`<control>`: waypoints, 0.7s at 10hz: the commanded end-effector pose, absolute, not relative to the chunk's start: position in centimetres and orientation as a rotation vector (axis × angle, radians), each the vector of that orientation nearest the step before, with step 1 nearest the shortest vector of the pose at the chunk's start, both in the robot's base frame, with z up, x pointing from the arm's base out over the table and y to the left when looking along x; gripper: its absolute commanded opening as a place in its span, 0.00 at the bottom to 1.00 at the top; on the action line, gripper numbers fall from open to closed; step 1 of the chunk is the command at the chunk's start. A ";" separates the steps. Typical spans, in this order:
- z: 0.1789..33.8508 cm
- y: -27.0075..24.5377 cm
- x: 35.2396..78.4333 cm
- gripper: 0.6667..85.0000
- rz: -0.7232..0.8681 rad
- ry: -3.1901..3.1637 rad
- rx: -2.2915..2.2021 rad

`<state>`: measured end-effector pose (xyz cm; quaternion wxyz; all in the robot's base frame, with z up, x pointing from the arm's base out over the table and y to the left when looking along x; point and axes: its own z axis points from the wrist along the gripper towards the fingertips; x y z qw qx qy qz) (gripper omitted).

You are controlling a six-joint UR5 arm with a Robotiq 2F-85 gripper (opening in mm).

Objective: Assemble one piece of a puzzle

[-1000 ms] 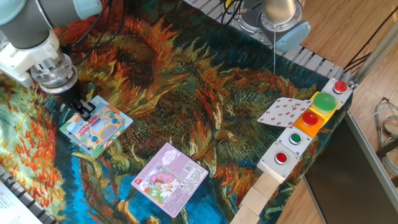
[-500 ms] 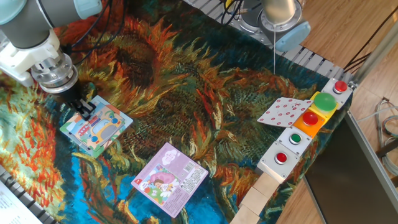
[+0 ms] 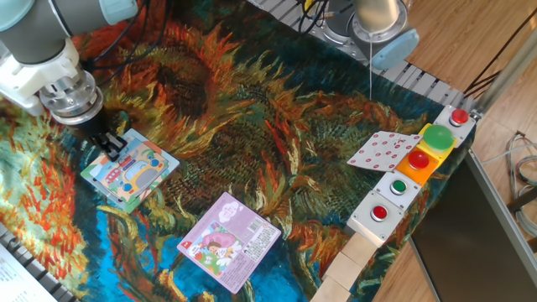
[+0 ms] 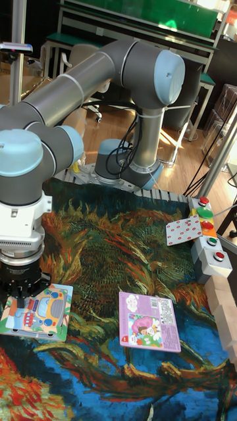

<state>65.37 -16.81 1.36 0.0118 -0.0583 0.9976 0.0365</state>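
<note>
The puzzle (image 3: 134, 174) is a square board with a teal edge and a cartoon bus picture, lying flat at the left of the cloth; it also shows in the tall view (image 4: 41, 310). My gripper (image 3: 114, 148) points straight down with its black fingertips resting on the board's far left corner, seen again in the tall view (image 4: 23, 301). The fingers stand close together, shut, with no piece showing between them.
A purple-pink rectangular card (image 3: 228, 240) lies near the front middle of the cloth. A red-and-white patterned card (image 3: 383, 151) leans against a button box (image 3: 413, 178) at the right edge. Wooden blocks (image 3: 346, 262) line the front right corner.
</note>
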 end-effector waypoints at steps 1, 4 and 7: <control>2.1 -16.7 65.7 0.01 0.124 3.080 -0.190; 2.4 -16.4 66.6 0.01 0.131 3.033 -0.161; 2.1 -18.0 67.5 0.01 0.041 3.018 -0.201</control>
